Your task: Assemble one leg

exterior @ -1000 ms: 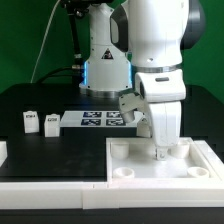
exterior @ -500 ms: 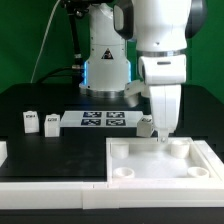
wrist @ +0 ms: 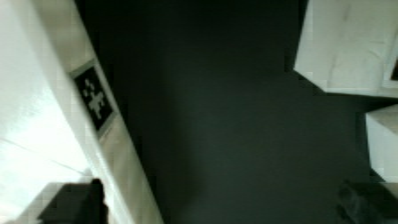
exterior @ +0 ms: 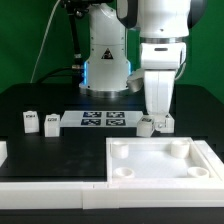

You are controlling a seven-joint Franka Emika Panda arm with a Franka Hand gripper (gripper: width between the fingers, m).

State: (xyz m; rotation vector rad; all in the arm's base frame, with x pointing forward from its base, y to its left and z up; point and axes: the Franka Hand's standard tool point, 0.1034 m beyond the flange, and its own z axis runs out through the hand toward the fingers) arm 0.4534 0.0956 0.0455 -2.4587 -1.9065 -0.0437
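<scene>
Up front, tray (exterior: 150,187) — all four sockets (exterior: 121,151) bare, nothing seated. Just behind its far rim, gripper (exterior: 157,120) hangs w/ fingers spread, holding nothing; leg (exterior: 146,127) stands just beside it. Prob. light, stiff, slick plastic — pinch its narrow sides mid-height, tag face left clear.

Arm (exterior: 160,35) upright, gripper (exterior: 159,117) pointing down, fingers (wrist: 71,203) spread.

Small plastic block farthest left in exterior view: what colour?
White plastic block, black-and-white tag; exterior view best.
</scene>
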